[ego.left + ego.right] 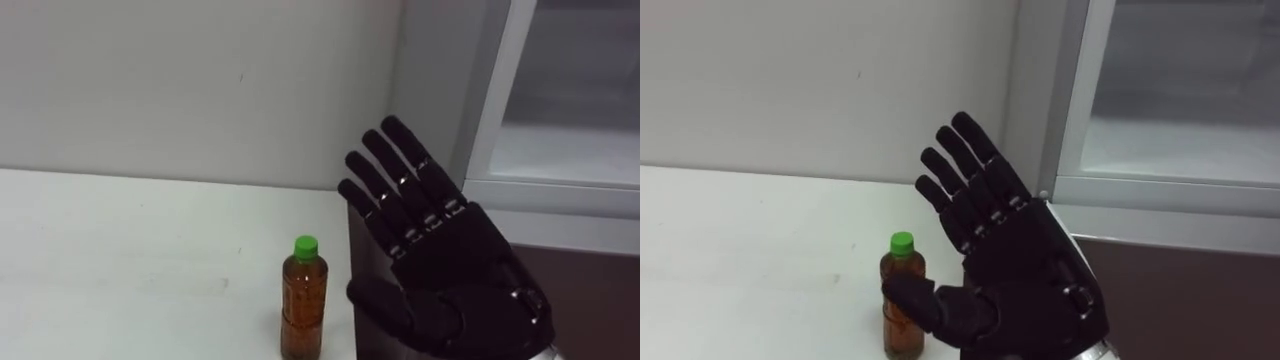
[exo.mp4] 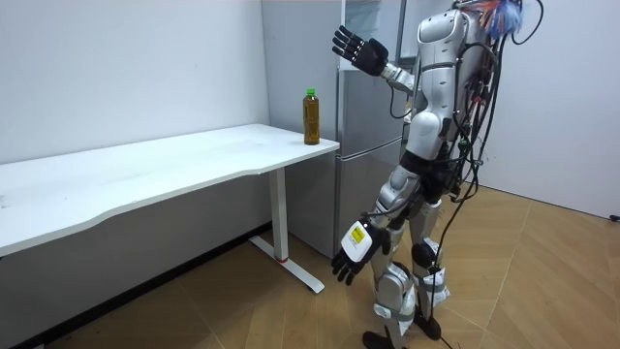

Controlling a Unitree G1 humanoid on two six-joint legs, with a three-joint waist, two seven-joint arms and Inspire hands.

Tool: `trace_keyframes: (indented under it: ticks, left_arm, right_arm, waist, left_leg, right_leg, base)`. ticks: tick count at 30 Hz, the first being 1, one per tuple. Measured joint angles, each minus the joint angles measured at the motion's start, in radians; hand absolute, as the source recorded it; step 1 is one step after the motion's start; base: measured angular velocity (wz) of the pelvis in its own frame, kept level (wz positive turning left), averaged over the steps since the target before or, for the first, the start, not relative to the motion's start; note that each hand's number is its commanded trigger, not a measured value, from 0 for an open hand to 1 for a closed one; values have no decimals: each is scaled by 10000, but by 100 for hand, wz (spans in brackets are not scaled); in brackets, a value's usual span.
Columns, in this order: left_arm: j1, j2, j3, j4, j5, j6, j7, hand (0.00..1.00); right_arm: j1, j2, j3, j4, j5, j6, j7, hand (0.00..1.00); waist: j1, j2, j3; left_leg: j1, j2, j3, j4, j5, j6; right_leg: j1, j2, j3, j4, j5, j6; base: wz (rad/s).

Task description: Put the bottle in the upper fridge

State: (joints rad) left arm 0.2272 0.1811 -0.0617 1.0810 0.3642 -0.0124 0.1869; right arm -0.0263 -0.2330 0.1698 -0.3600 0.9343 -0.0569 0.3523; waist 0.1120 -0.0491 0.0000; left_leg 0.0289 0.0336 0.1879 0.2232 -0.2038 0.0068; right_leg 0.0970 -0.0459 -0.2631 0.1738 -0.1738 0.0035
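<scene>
The right robot hand (image 1: 455, 270) is raised nearest the head camera with its fingers straight and spread wide, holding nothing. Its palm is turned toward the bottle (image 1: 303, 300). The bottle stands upright with its green cap (image 1: 305, 247) on, just left of this hand and a little beyond it, apart from the thumb. It is close to the corner of the white tabletop (image 1: 120, 250), and that is the main risk. If the hand sweeps in sideways and the thumb or palm strikes the bottle before the fingers curl round it, the tall, narrow bottle could tip or be pushed off the edge. The body also looks smooth, so a loose hold high up might let it slip. Nothing lies between hand and bottle, and the tabletop to the left of the hand is bare. Farther back, a plain wall (image 1: 200, 80) runs behind the tabletop. The fridge (image 1: 560, 150) stands to the hand's right and beyond it. Its upper front appears closed, so the door would likely block the bottle until it is opened. The left robot hand (image 2: 351, 250) hangs low beside the thigh, fingers relaxed, idle.
</scene>
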Motion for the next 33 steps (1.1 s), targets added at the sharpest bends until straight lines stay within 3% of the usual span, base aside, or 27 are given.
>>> trace_keyframes:
  ticks: [13, 19, 25, 29, 33]
  left_arm:
    - [50, -66, -45, -17, 26, 136, -36, 0]
    - [34, -69, -37, -95, 364, 125, -33, 0]
    - [29, -76, -27, -89, 450, 105, -2, 0]
    - [37, -79, -24, -91, 433, 104, 44, 0]
    - [-36, -78, -6, -91, 438, 105, 43, 0]
  right_arm:
    - [58, 13, 248, -4, 23, 18, -149, 0]
    - [12, 70, 60, -4, -935, -89, -679, 0]
    - [-404, 417, 56, -1, -1636, -321, -1706, 0]
    - [-748, 399, 59, 71, -2410, -509, -2294, 0]
    - [-942, 398, 55, 542, -3143, -576, -2725, 0]
  waist:
    - [7, 162, -95]
    - [54, 175, -72]
    - [80, 152, -31]
    - [90, 92, 84]
    - [121, 52, 90]
  left_leg:
    - [9, -36, -4, 2, 4, 4]
    - [-38, -60, -129, 48, 4, 5]
    - [-169, -98, -326, 113, 4, 11]
    - [-188, -98, -312, 119, 5, 12]
    - [-294, -115, -375, 139, 4, 14]
  right_leg:
    - [28, -6, -9, -43, -6, 9]
    - [74, -27, -135, -78, -21, 25]
    - [33, -39, -158, -71, -61, 49]
    - [13, -41, -220, -72, -62, 49]
    - [-24, -72, -379, -66, -63, 52]
  base:
    - [1]
    - [6]
    - [7]
    - [1]
    - [6]
